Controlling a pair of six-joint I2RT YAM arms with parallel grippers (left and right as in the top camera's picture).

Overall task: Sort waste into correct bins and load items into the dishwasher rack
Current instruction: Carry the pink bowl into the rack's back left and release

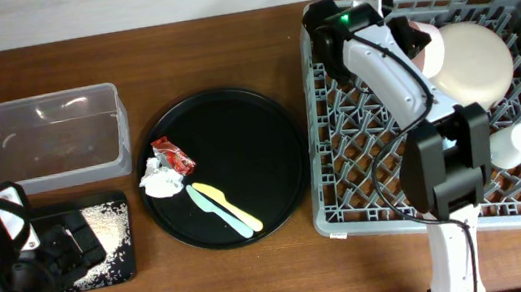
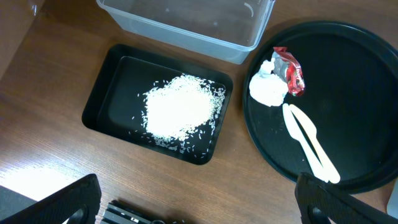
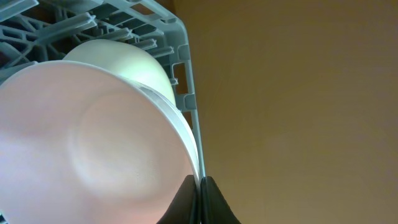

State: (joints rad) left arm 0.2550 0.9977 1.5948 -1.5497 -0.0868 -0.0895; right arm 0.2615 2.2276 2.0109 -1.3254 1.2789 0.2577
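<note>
My right gripper is at the far edge of the dishwasher rack, shut on the rim of the small pink bowl. The wide cream bowl stands on edge just to the right of it. A white cup lies in the rack's right side. The light blue cup is out of view. My left gripper is open and empty, above the table beside the shallow black tray, which holds the rice heap.
The large round black tray holds the red wrapper, white napkin, and the yellow utensil and mint utensil. The clear tub is empty at far left.
</note>
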